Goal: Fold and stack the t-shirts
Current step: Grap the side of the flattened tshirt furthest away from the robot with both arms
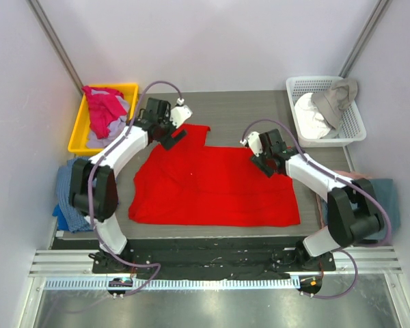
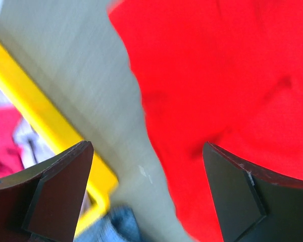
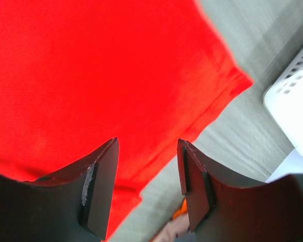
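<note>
We are poising left hand [image 1: 172, 134] and right hand [image 1: 263, 164], both apart and empty, over the crosswise red t-shirt [image 1: 212, 188] — one far corner each.

Bright, even light falls from above, with only faint, soft shadows. The overhead view is sharp. The red t-shirt [image 1: 212, 188] is so saturated that its folds barely show, and the metal strip [image 1: 212, 304] along the near edge glares. The left wrist view is smeared, with the yellow bin [image 2: 45, 126] soft-edged. In the right wrist view the white basket [image 3: 293, 96] is blown out.
</note>
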Action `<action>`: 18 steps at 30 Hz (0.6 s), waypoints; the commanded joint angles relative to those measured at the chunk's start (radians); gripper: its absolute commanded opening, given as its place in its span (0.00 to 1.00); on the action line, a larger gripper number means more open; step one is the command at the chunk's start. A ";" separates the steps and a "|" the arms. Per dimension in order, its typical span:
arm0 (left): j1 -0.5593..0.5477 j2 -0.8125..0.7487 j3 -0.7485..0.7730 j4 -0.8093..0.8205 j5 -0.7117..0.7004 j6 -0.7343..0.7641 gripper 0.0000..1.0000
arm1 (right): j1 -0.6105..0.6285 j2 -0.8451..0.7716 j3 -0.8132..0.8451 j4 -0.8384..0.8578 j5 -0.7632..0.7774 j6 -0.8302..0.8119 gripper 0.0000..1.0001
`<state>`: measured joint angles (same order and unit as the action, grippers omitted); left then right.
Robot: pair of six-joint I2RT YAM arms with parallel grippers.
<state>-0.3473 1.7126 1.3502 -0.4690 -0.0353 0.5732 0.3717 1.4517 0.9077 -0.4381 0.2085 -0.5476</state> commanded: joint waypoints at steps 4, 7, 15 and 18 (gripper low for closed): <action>0.030 0.290 0.399 -0.036 0.179 -0.055 0.94 | -0.048 0.153 0.167 0.121 0.049 0.159 0.56; 0.051 0.405 0.527 -0.057 0.208 -0.084 0.94 | -0.069 0.177 0.191 0.122 0.043 0.176 0.56; 0.099 0.590 0.731 -0.068 0.225 -0.122 0.93 | -0.089 0.188 0.168 0.119 0.040 0.170 0.56; 0.111 0.643 0.791 -0.092 0.255 -0.130 0.92 | -0.094 0.179 0.152 0.118 0.034 0.170 0.55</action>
<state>-0.2535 2.3116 2.0415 -0.5289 0.1604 0.4732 0.2840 1.6436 1.0626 -0.3496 0.2382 -0.3931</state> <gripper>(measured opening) 0.928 0.559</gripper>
